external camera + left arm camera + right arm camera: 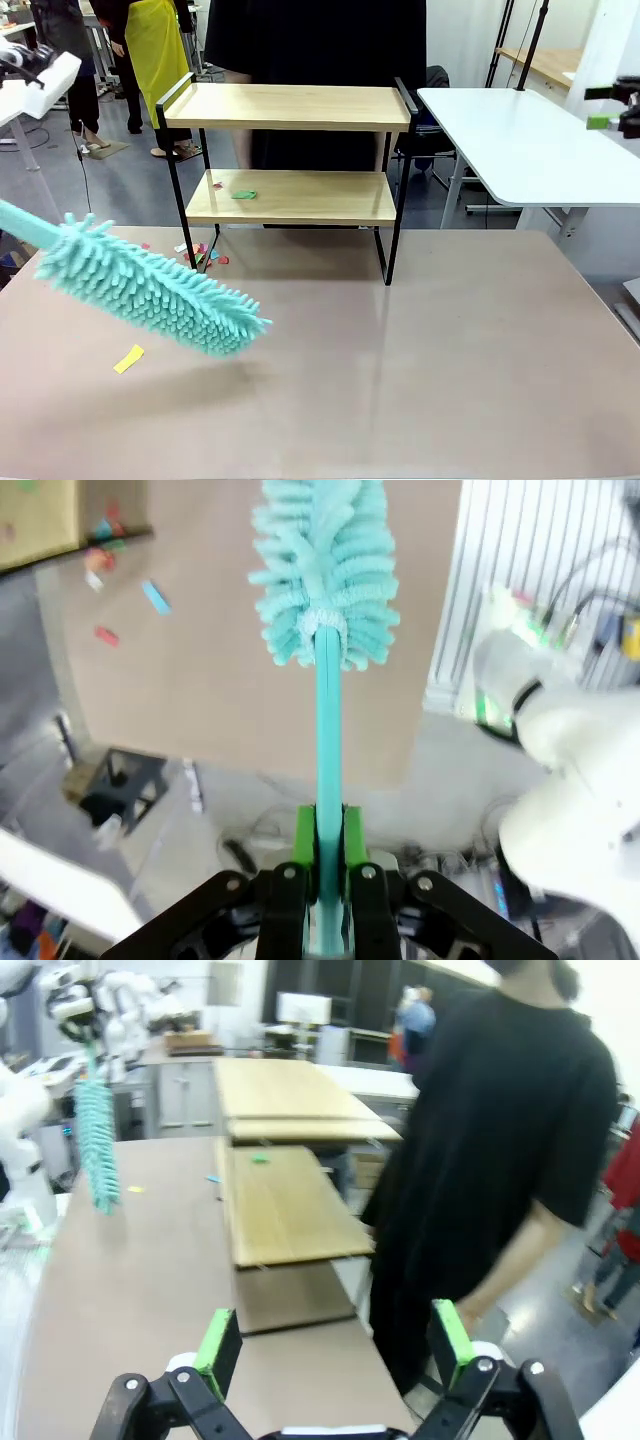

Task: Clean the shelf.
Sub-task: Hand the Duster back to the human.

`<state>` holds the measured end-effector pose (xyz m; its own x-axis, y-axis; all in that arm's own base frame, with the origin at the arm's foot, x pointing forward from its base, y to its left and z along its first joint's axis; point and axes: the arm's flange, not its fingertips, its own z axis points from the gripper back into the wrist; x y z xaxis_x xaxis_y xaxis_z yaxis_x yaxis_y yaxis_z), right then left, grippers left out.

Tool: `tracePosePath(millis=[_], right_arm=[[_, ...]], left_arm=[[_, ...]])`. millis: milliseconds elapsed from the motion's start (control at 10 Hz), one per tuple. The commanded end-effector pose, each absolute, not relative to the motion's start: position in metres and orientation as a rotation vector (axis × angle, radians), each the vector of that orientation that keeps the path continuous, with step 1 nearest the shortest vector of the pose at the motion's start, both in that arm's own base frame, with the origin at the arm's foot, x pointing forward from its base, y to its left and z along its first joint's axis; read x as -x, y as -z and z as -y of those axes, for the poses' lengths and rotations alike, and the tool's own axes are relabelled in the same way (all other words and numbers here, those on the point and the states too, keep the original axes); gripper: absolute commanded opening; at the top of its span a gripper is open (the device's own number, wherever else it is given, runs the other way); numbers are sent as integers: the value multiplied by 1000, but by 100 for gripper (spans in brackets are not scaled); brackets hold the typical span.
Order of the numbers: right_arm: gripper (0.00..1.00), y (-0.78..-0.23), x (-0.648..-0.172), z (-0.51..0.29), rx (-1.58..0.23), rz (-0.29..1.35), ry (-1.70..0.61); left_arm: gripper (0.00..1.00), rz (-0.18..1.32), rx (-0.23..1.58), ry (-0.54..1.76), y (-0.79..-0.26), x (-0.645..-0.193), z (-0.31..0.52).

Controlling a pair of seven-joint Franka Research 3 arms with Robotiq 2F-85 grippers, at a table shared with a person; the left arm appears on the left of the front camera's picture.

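Note:
The shelf [290,150] stands at the far middle of the beige table, with two light wooden boards and black legs. A green scrap [243,194] and a small red one lie on its lower board. My left gripper [328,852] is shut on the teal handle of a fluffy teal duster [150,290], whose head hangs tilted over the table's left side, short of the shelf. The duster [320,570] points away over the tabletop. My right gripper [335,1345] is open and holds nothing, raised at the far right [605,107], looking at the shelf [285,1200] end-on.
Coloured paper scraps [200,254] lie by the shelf's left front leg, and a yellow scrap [128,358] lies under the duster. A person in black [310,40] stands right behind the shelf. A white table [530,140] stands at the right.

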<state>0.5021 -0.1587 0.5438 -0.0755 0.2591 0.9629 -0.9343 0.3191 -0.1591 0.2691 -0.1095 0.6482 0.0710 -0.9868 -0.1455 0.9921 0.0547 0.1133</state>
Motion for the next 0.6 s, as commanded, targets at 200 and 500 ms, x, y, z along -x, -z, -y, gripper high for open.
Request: tracePosePath(millis=[200, 500], right_arm=[[100, -605, -453, 113, -990, 1080, -1197], [100, -610, -421, 60, -1127, 985, -1169]], left_arm=[[13, 337, 48, 1458, -582, -277, 132], [13, 570, 194, 1460, -540, -291, 149]])
